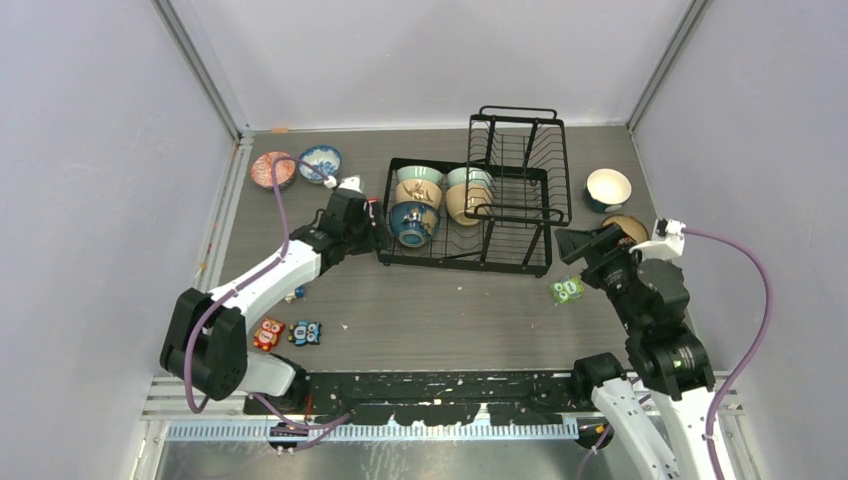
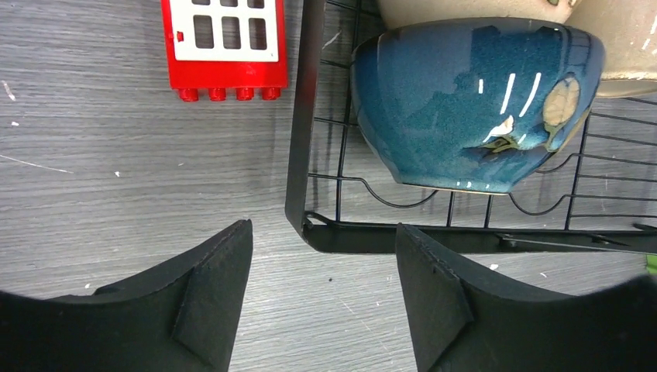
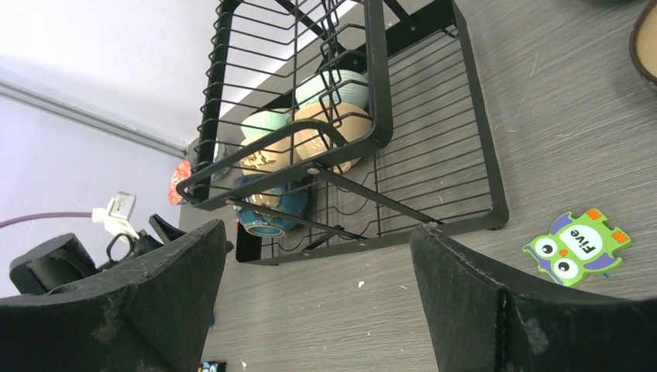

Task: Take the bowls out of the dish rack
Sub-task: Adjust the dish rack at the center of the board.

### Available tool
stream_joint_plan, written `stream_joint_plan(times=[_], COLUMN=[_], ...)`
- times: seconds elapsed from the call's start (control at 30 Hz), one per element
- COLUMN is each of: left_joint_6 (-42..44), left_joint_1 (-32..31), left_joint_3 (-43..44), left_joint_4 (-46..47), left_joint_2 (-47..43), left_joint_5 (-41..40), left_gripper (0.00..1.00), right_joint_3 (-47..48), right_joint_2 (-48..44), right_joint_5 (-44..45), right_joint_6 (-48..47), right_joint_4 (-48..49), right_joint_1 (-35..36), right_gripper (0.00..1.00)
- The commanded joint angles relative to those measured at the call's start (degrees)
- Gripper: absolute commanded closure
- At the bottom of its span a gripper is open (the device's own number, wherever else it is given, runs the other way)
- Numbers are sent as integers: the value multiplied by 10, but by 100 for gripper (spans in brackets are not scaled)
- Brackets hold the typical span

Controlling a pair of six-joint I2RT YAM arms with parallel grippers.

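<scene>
The black wire dish rack point(image 1: 520, 215) stands at the table's middle back. Its flat tray holds several bowls on edge: a dark blue one point(image 1: 413, 222), a tan one point(image 1: 418, 194), pale green ones point(image 1: 420, 174) and another tan one point(image 1: 466, 203). My left gripper point(image 1: 374, 226) is open and empty at the rack's left edge, just short of the dark blue bowl point(image 2: 476, 101). My right gripper point(image 1: 578, 243) is open and empty to the right of the rack point(image 3: 434, 139). Four bowls lie outside: red patterned point(image 1: 272, 170), blue-and-white point(image 1: 320, 163), cream point(image 1: 608, 187) and brown point(image 1: 627, 228).
A red block with white squares point(image 2: 225, 46) lies left of the rack's edge. A green owl tile point(image 1: 566, 290) lies near my right gripper, also in the right wrist view point(image 3: 576, 244). Owl tiles point(image 1: 287, 332) lie at the front left. Walls close in the table.
</scene>
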Motion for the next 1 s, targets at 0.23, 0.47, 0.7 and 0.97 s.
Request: stream_joint_plan(times=[0.23, 0.47, 0.7, 0.97], left_joint_6=[-8, -32, -45, -50], left_joint_1=[10, 10, 8, -5], left_joint_3=[-14, -25, -46, -51], left_joint_4=[78, 102, 125, 144], left_joint_2=[21, 51, 77, 86], left_joint_5=[-25, -23, -14, -18], left_gripper=[43, 52, 59, 64], right_joint_3=[65, 98, 97, 96], right_joint_2=[93, 116, 116, 138], right_joint_5=[12, 26, 37, 56], right_joint_6=[38, 26, 43, 67], right_joint_4=[44, 19, 14, -2], right_joint_1=[15, 52, 55, 55], right_gripper=[8, 8, 7, 6])
